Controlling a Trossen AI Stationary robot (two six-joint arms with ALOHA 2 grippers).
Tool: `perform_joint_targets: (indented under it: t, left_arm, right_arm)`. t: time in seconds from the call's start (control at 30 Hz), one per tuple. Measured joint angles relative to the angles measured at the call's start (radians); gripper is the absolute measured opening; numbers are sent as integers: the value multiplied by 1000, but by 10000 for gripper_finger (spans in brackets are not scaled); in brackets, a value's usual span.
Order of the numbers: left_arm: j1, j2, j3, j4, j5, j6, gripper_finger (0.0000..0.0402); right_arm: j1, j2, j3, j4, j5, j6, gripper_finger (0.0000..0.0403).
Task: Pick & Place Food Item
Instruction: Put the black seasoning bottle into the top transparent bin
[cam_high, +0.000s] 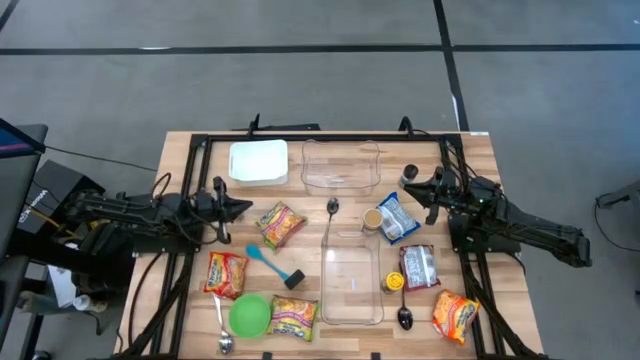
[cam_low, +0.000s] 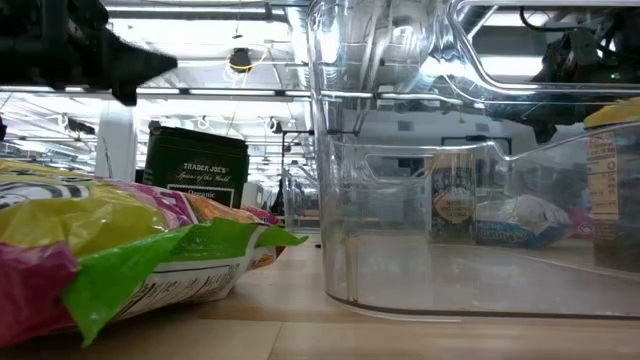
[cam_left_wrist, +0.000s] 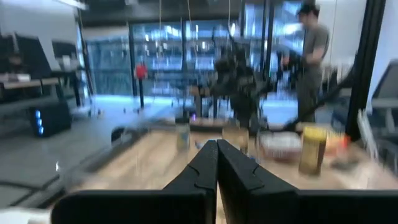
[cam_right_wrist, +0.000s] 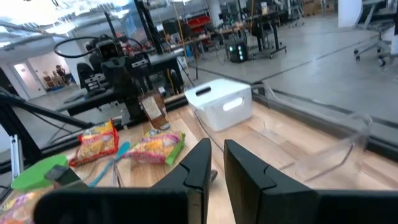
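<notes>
left claw (cam_high: 246, 208): clenched tight, fingers (cam_left_wrist: 205, 168) pressed flat together, nothing in them. it hangs over the left side of the table, tips aimed toward the middle.
right claw (cam_high: 407, 189): nearly closed, just a thin slit between my fingers (cam_right_wrist: 198, 165), and nothing gripped. it sits over the right side, tips facing inward.
nearest food: a blue-and-white snack bag (cam_high: 397, 218) lies just below my right claw in the top-down view, beside a small jar (cam_high: 372, 220). a yellow-pink noodle pack (cam_high: 279, 225) lies near my left claw.
other packs: one red-yellow pack (cam_high: 226, 273) by the left edge, one by the green bowl (cam_high: 250, 314), a red-white bag (cam_high: 418, 266) and an orange pack (cam_high: 455, 314) on the right.
containers: clear bin (cam_high: 351, 276) front centre, another clear bin (cam_high: 341, 165) at the back, white tub (cam_high: 259, 161) back left.
edges: black frame rails (cam_high: 192, 190) run along both sides of the wooden table (cam_high: 485, 145).
open room: bare wood between the white tub and the noodle pack, and between the two clear bins.
</notes>
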Motion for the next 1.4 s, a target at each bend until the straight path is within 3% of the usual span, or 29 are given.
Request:
perform_joint_targets:
  t: [0.23, 0.47, 0.77, 0.9, 1.13, 1.4]
  left_arm:
    - [0, 0, 0, 146, 0, -6, 0]
    - [0, 0, 0, 272, 1, -6, 0]
    - [0, 0, 0, 402, 0, 25, 0]
    - [0, 0, 0, 485, -1, 118, 0]
    - [0, 0, 0, 605, -2, 292, 0]
    - [0, 0, 0, 619, -2, 387, 0]
  right_arm:
    - [0, 0, 0, 177, 0, 177, 40]
    - [-2, 0, 0, 449, 18, 64, 40]
    - [-2, 0, 4, 724, 282, -148, 40]
    - [-2, 0, 60, 614, 379, -219, 40]
    - [-2, 14, 231, 214, 567, -245, 40]
    - [-2, 130, 409, -171, 676, -134, 40]
